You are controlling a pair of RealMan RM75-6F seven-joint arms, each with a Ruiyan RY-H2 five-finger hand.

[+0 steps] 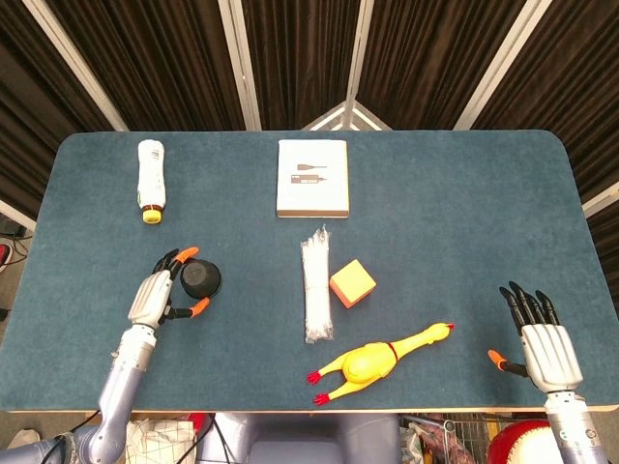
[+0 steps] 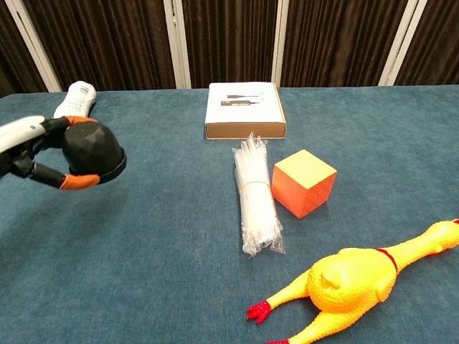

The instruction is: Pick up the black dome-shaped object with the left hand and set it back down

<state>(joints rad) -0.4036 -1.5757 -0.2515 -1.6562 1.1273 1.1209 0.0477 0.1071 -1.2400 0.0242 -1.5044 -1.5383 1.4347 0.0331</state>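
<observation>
The black dome-shaped object [image 1: 201,279] [image 2: 91,150] is lifted off the blue table, held in my left hand [image 1: 155,298] [image 2: 32,150]. Orange-tipped fingers wrap it from the back and front, at the table's left front. In the chest view the dome hangs in front of the white bottle. My right hand [image 1: 542,338] rests open at the front right corner, fingers spread, holding nothing; only the head view shows it.
A white bottle [image 1: 150,179] lies at the back left, a white box [image 1: 312,178] at back centre. A bundle of clear straws [image 1: 316,286], an orange cube [image 1: 352,283] and a yellow rubber chicken [image 1: 377,361] lie mid-table to front.
</observation>
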